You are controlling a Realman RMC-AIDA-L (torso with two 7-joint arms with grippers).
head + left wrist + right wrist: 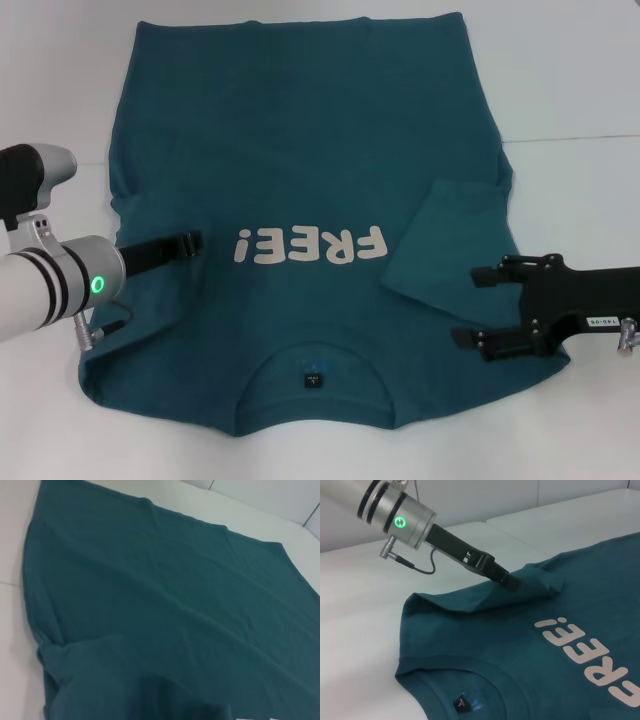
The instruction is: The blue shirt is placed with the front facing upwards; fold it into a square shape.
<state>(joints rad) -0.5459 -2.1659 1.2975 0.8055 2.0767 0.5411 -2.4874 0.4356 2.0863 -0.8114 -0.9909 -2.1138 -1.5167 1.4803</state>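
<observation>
The blue shirt (320,150) lies front up on the white table, its collar (315,358) nearest me and its cream "FREE!" print (310,245) at mid chest. One sleeve (450,240) lies folded inward over the body on the right. My left gripper (195,243) is shut on the other sleeve's fabric and holds it raised over the chest; the right wrist view shows that left gripper (511,582) pinching a peak of cloth. My right gripper (472,306) hovers open over the shirt's right shoulder area, nothing between its fingers. The left wrist view shows the shirt's body (175,605) and some of the white table.
The white table (60,80) surrounds the shirt on all sides, with a seam line (580,138) running off to the right. A small dark neck label (314,380) sits inside the collar. A cable (420,569) hangs under the left wrist.
</observation>
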